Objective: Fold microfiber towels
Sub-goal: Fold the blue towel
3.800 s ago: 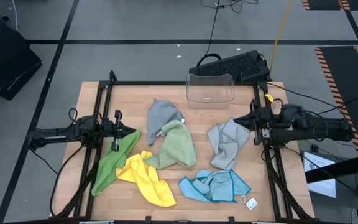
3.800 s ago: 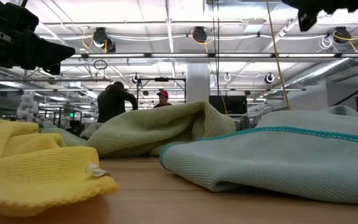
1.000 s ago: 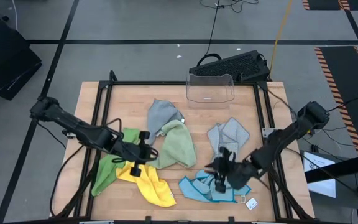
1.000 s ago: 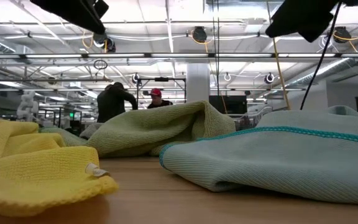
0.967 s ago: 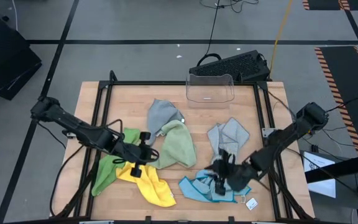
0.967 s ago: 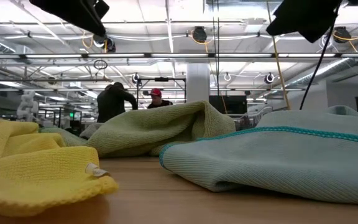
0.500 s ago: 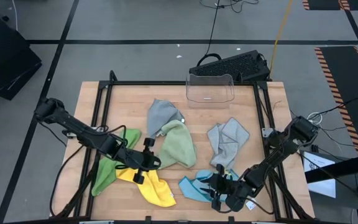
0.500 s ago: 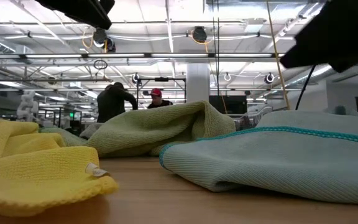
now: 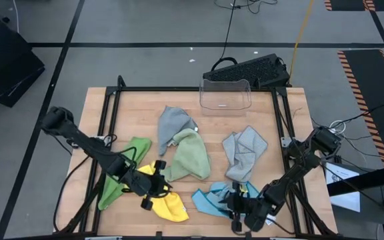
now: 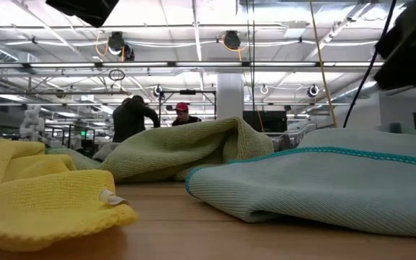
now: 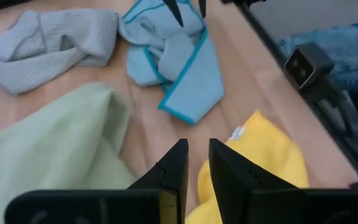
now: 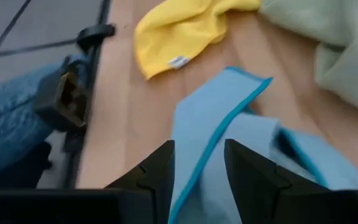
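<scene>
The right gripper (image 9: 240, 215) hangs parted and empty over the near edge of the light blue towel (image 9: 224, 199), and the left gripper (image 9: 153, 193), its fingers only narrowly apart and holding nothing, hovers over the yellow towel (image 9: 167, 206). Both look to be reaching for a first cloth, and each must next settle on a hem or corner to lift and spread it flat. Sage green towel (image 9: 191, 157), bright green towel (image 9: 115, 177) and two grey towels (image 9: 244, 149) lie crumpled mid-table, and the clear plastic bin (image 9: 225, 95) at the far edge looks empty.
</scene>
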`<state>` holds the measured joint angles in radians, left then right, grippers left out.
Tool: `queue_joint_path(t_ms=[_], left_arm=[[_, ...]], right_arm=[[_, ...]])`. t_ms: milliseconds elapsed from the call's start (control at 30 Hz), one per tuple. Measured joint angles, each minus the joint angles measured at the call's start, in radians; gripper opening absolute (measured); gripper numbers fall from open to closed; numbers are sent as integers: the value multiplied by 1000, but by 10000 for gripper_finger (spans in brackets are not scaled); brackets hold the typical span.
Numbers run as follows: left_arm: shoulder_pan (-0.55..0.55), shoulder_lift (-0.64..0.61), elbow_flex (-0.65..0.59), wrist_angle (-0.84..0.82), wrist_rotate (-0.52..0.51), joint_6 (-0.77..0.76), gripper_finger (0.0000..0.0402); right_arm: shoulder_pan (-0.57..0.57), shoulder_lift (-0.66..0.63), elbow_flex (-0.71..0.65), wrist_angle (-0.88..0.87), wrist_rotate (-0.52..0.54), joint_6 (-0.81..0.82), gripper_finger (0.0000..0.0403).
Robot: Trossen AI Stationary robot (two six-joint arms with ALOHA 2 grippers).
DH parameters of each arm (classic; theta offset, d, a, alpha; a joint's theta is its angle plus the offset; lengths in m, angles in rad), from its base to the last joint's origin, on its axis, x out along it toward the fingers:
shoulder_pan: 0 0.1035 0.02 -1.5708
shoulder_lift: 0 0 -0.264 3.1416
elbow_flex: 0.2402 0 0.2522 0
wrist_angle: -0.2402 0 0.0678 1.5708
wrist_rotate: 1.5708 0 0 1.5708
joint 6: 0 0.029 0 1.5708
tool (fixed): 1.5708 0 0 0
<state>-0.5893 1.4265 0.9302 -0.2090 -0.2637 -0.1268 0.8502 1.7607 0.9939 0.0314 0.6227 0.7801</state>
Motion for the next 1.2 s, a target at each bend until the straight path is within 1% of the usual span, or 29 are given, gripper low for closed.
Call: queue_joint_path(t_ms=[200,300,467,667,833,933,1100,1200], left_arm=[[-3,36,0,70,-5,-39,67],[-3,44,0,113,-19,-72,67],[-11,56,0,191,-72,-104,67],[-30,61,0,285,-113,-89,67],[-30,61,0,344,-159,-48,67],[-30,61,0,363,-171,-34,67],[-33,61,0,364,-212,-32,67],[-36,61,0,367,-212,-26,67]], right_arm=[[72,0,183,-364,-53,135,134],[119,-2,245,-482,-76,205,134],[202,3,255,-538,-108,285,134],[272,49,254,-597,-105,293,134],[278,94,254,-654,-103,287,134],[277,119,254,-661,-100,252,139],[275,155,254,-672,-95,231,164],[275,164,254,-679,-59,245,180]])
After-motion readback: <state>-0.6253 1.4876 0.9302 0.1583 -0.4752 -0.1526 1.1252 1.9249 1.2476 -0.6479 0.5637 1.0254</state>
